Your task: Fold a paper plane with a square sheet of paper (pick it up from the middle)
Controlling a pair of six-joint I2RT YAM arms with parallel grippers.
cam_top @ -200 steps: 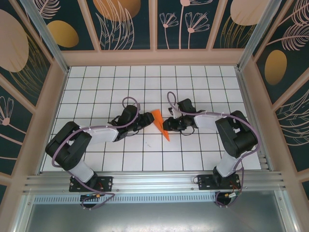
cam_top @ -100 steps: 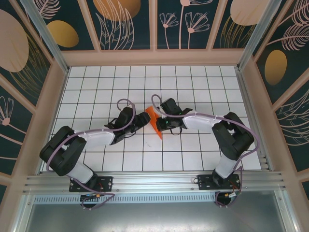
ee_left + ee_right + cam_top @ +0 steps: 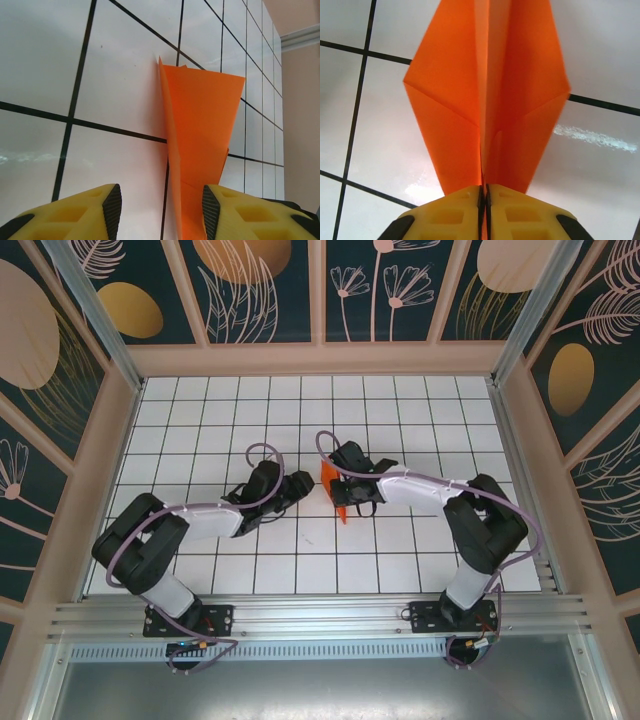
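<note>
- The paper plane [image 3: 337,492] is sitting in the middle of the top view. It is on the white squared bench [image 3: 200,410], between the two grippers.
- The right gripper [image 3: 484,200] is pinching the paper plane. In the right wrist view its two yellow fingers are pressing together at the bottom middle of the frame. A thin orange strip is showing between them.
- In that view the plane's long fold is running straight up the frame from the fingers. So the gripper is holding it right on the middle crease, with one wing spreading out to each side.
- The left gripper [image 3: 161,212] is standing open. Its yellow fingers [image 3: 112,207] are wide apart at the bottom of the left wrist view, and they are squeezing nothing.
- In the left wrist view the plane is filling the middle and a bit right of the frame. Its lower part is reaching down into the gap, just beside the finger at lower right. I cannot tell if it is touching that finger.
- In the top view the plane's long side is running from top to bottom, leaning a little to the lower right. The left gripper is just to its left. The right gripper is holding it from the right, so the right arm is the nearer one.
- I am guessing the left gripper is getting ready to close on the paper, which is already lying partly inside its gap.
</note>
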